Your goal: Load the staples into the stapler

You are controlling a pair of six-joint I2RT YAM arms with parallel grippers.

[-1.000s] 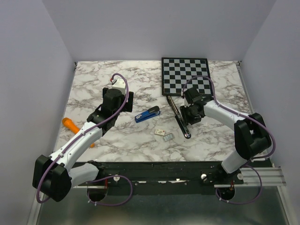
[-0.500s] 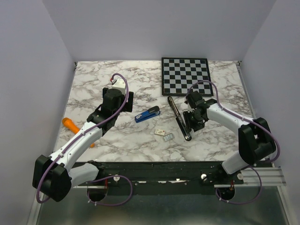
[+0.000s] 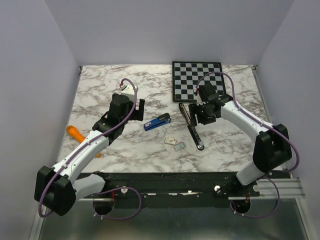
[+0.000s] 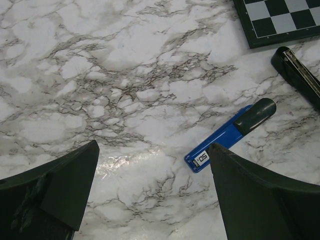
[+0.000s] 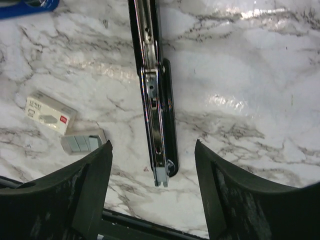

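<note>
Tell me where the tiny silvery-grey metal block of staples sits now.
In the top view, the staple block lies centre-front on the marble table, beside the small white box and left of the opened black stapler.

My left gripper (image 4: 154,150) hangs spread wide over the marble table (image 4: 125,75). I see a blue stapler (image 4: 225,137) below the black stapler (image 4: 297,75) and the checkerboard (image 4: 280,22) corner.

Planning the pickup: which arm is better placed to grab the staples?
Right. Its open jaws hang beside the staples and over the opened stapler; the left jaws sit farther off, by the blue stapler.
</note>
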